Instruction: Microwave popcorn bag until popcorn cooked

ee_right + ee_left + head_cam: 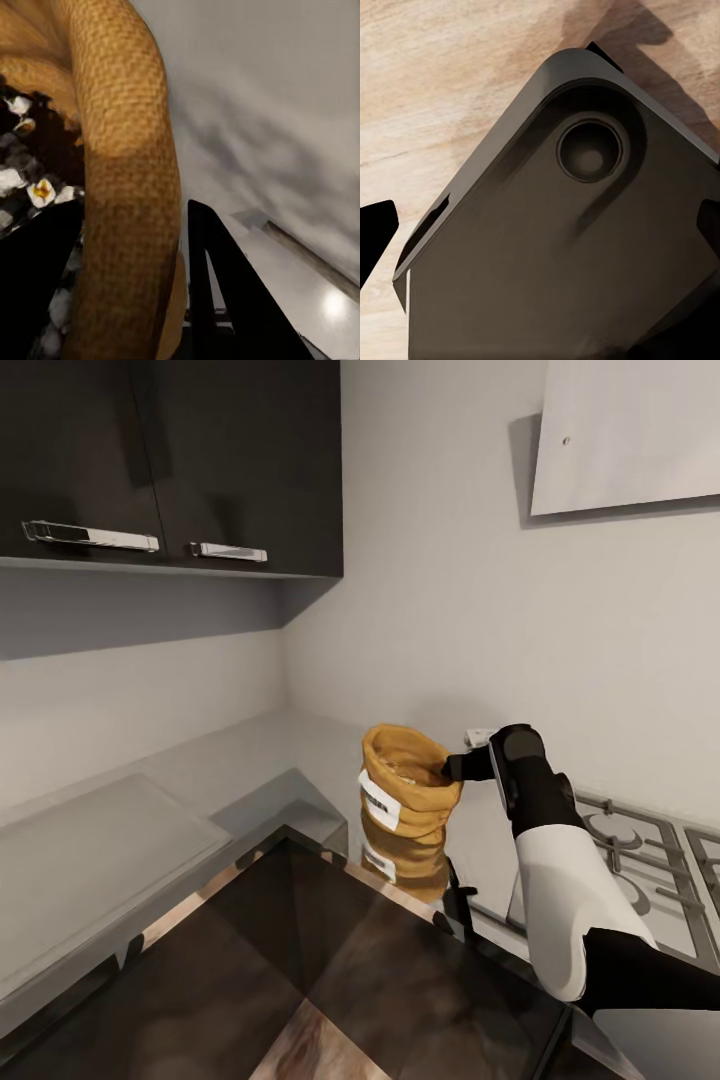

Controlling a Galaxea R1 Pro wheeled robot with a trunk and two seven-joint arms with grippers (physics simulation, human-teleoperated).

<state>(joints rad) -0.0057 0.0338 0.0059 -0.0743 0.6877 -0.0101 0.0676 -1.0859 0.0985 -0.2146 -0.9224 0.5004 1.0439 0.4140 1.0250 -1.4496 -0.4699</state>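
The right end effector (452,767) pinches the popcorn bag (405,792) rim at 3 o'clock above the table (250,760); likely pickup step, carrying to the microwave next.

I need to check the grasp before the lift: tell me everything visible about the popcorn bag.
The popcorn bag is a mustard-yellow woven-looking sack with a thick rolled rim, wrinkled sides and a white label. It is upright and open-topped over the glossy grey countertop, which mirrors it. Pale popcorn lies inside. The right gripper straddles its rim, one finger inside, one outside.
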